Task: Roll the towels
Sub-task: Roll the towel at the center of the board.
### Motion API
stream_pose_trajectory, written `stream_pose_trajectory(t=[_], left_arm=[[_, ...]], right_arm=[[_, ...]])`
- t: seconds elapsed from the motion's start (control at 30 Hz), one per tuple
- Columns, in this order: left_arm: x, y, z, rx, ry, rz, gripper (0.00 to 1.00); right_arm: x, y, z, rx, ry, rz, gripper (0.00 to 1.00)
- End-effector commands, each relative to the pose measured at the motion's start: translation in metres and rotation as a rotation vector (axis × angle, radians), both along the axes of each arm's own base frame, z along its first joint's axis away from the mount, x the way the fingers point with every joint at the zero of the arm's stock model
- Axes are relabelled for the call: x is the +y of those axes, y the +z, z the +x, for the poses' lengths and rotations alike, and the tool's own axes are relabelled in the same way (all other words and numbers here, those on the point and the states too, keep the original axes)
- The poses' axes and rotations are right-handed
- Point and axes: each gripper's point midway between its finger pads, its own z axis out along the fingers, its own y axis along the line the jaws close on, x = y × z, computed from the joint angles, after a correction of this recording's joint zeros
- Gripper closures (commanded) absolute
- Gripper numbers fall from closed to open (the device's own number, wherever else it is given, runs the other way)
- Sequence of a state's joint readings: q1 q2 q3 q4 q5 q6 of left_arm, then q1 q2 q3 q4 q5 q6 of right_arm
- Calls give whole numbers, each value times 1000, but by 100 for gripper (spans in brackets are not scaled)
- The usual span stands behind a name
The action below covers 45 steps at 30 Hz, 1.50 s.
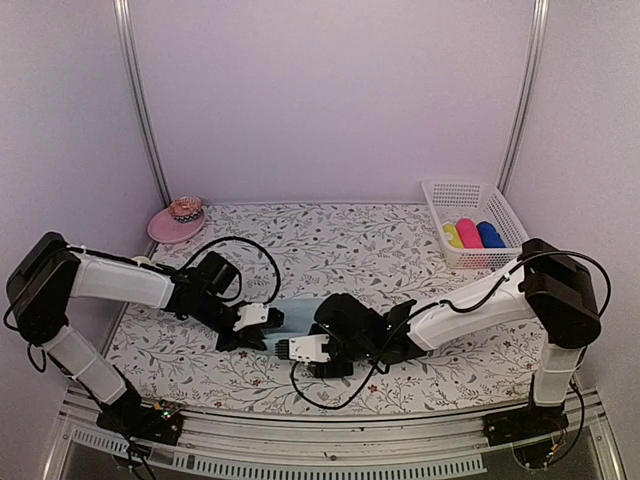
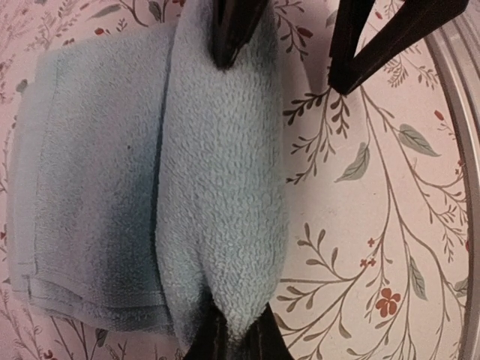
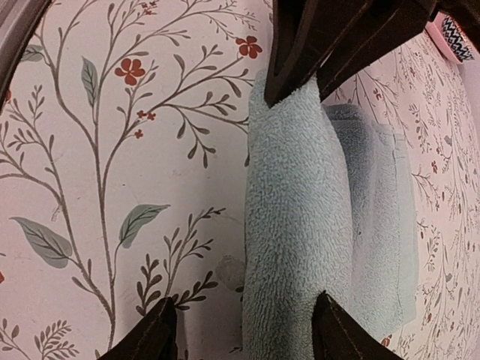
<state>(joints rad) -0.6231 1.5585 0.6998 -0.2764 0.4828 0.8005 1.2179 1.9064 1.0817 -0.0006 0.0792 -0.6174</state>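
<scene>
The left gripper [image 2: 236,330] pinches one end of the half-rolled pale aqua terry towel [image 2: 217,210], the right gripper [image 3: 246,300] gapes wide astride the other; an uneven turn could skew or unroll it

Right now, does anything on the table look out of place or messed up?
Nothing spilled or damaged. The only uneven thing is the aqua towel: it is partly rolled, and the roll pinches narrow where the left claw grips its end, bulging wider toward the middle.
</scene>
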Motion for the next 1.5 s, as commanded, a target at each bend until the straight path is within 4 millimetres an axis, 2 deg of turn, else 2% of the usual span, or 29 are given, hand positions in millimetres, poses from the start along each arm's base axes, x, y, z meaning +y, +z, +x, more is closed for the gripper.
stream_pose_trajectory(t=[0.0, 0.17, 0.33, 0.47, 0.53, 0.7, 0.8, 0.9, 1.0, 1.1, 1.23, 1.47], left_arm=[[15, -17, -7, 64, 21, 72, 100], [16, -16, -6, 63, 21, 69, 100], [16, -7, 0, 40, 23, 57, 92], [17, 8, 11, -8, 44, 26, 70], [18, 18, 19, -47, 63, -3, 62], [18, 45, 29, -222, 88, -94, 40], [22, 60, 30, -377, 87, -150, 38], [29, 60, 20, -509, 49, -184, 38], [32, 51, -5, -560, -45, -196, 38], [30, 53, -25, -636, -127, -231, 38], [23, 54, -38, -678, -176, -237, 39], [18, 39, -50, -688, -231, -207, 42]], right_arm=[[0, -7, 16, -31, -73, -21, 39], [-6, -17, 36, -28, -140, -43, 44], [-4, -26, 37, 43, -140, -60, 59], [-3, -32, 23, 133, -97, -72, 68], [3, -27, 19, 174, -78, -66, 70], [6, -32, 3, 330, -60, -88, 72], [9, -31, -5, 431, -64, -94, 73], [14, -29, -14, 546, -79, -92, 73], [20, -27, -20, 660, -102, -88, 73], [28, -23, -25, 759, -124, -81, 74], [30, -26, -22, 881, -200, -90, 75], [31, -21, -11, 1004, -292, -60, 76]])
